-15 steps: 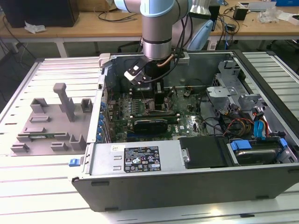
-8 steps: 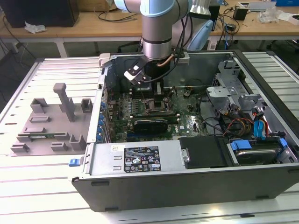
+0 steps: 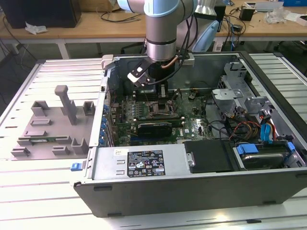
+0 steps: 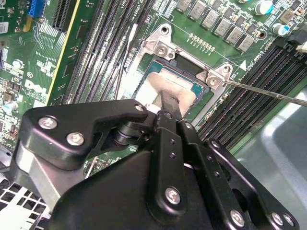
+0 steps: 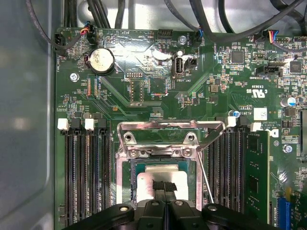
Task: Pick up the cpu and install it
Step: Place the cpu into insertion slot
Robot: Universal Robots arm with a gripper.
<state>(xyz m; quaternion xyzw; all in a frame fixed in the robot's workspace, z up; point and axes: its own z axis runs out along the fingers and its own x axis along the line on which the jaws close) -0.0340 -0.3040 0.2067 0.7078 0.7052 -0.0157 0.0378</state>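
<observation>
- Ext. view: arm [image 3: 163,28] reaches down into the open PC case [image 3: 144,163], claw [image 3: 161,93] low over the board. Grey tray [image 3: 53,129] sits on the worktop [image 3: 29,191], well apart. Risk: claw body knocking parts on the board.
- Second wrist view: claw [image 4: 169,104] closed, tips together, clamped round nothing, touching or just above the cpu [image 4: 160,86]. Cpu lies inside the socket frame [image 4: 160,48]. Can't tell if it's flat; if skewed, a downward push could bend pins.
- First wrist view: cpu [image 5: 148,179] in socket, bracket [image 5: 170,128] open, lever rod [image 5: 206,177] just beside the claw [image 5: 164,187]. Risk: a sideways move unseats the cpu or snags the rod.
</observation>
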